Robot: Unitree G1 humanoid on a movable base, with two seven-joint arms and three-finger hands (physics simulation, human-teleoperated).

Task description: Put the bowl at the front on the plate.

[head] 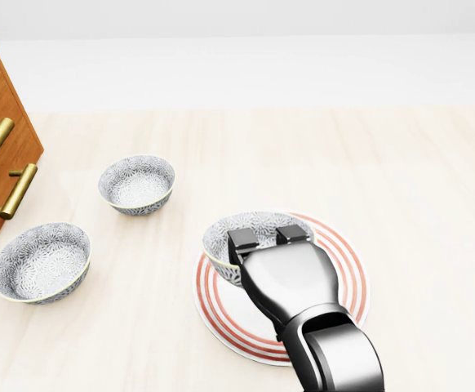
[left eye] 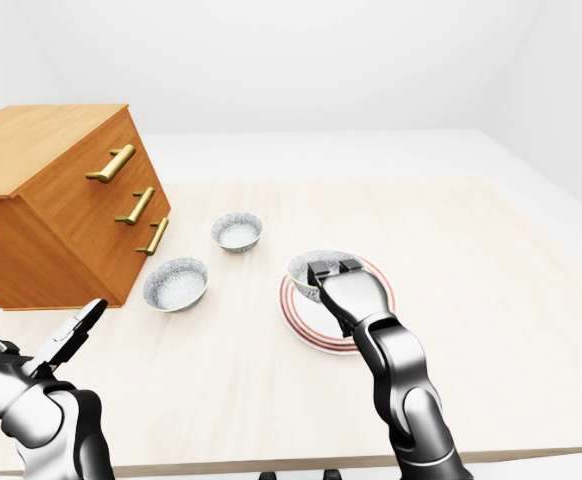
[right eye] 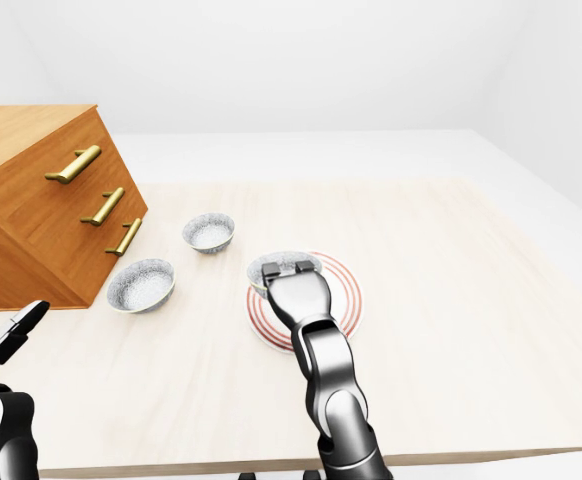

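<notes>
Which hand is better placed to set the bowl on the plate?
Right. The right hand grips the bowl by its rim over the plate; the left hand is open, far away at the left-eye view's bottom left.

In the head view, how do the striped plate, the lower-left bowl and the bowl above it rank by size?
The plate, lower-left bowl, upper bowl. The two bowls may really match; the lower one sits nearer the camera.
</notes>
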